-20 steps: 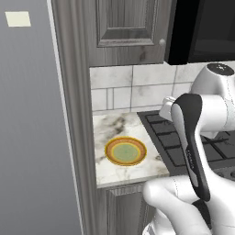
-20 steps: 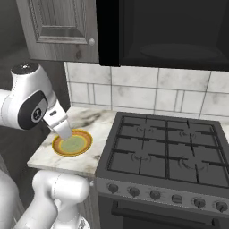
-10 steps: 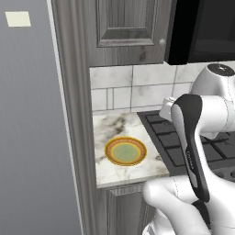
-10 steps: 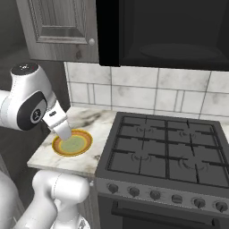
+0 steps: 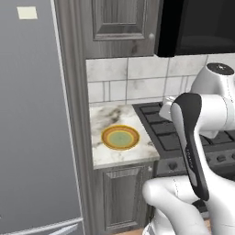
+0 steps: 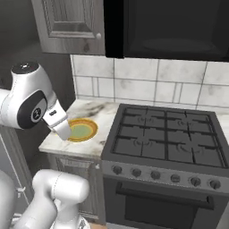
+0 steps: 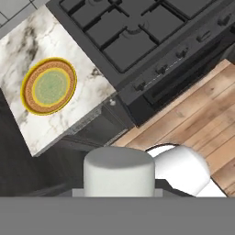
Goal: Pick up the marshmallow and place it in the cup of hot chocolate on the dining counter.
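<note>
marshmallow in view, cup of hot chocolate nowhere to be made out; just an orange-rimmed plate (image 5: pixel 120 137) mid-way along a short marble counter (image 5: pixel 110 155) beside the stove (image 6: pixel 165 138). gripper holding the marshmallow. probably calls for driving off to search elsewhere.

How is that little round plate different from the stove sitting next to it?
The plate is round, with an orange-yellow rim and green centre; the stove is square-edged and mostly black. The plate is small, a loose dish lying on the marble counter; the stove is far larger and built in beside that counter, with knobs along its front. The plate's surface is smooth, while the stove's top carries raised grates. Both face upward at about counter height, with nothing on them.
</note>
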